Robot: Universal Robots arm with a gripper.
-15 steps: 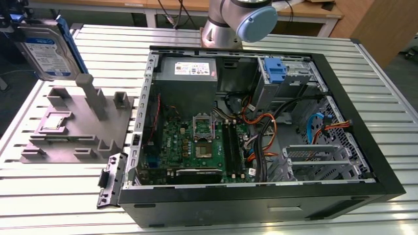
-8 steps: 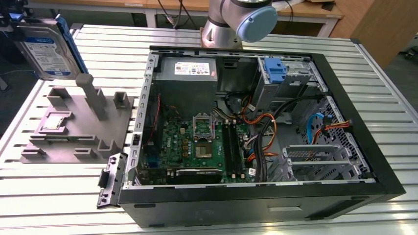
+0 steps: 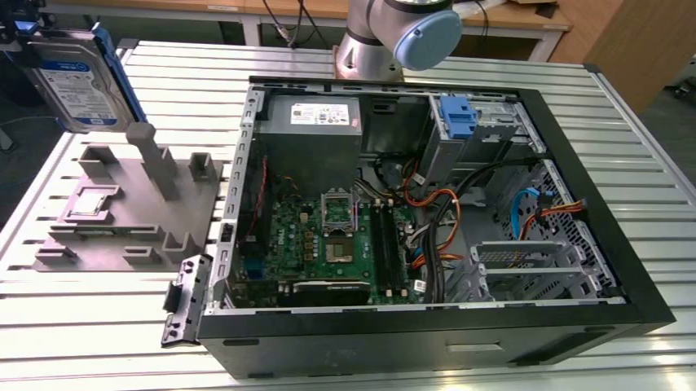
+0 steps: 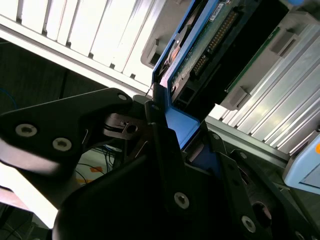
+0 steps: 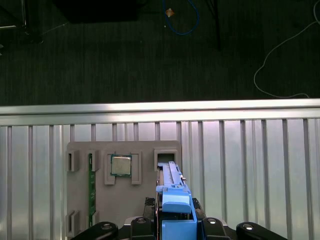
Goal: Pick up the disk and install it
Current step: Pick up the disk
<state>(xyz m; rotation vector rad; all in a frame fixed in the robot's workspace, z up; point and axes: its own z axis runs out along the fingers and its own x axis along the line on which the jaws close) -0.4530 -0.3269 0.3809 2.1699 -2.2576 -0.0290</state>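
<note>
The disk [image 3: 74, 80], silver-grey with a white and blue label and a blue bracket along its edge, hangs upright above the table at the exterior view's far left. It is up in the air, over the back of the grey holder block [image 3: 120, 212]. My gripper [image 3: 31, 37] is shut on its upper end. In the second wrist view the fingers [image 4: 160, 135] clamp the blue bracket of the disk [image 4: 205, 50], whose circuit-board side shows. In the first wrist view the disk's blue edge [image 5: 172, 197] rises from the gripper [image 5: 175, 222], above an open slot of the holder block.
The open computer case [image 3: 641, 269] lies at the exterior view's right, with a grey power-supply box [image 3: 315, 114] and a bare blue bracket [image 3: 459, 118] in the drive bay. The holder block [image 5: 145, 150] carries a processor chip [image 5: 120, 165] and a green memory stick [image 5: 92, 185]. The arm's base [image 3: 392, 37] stands behind the case.
</note>
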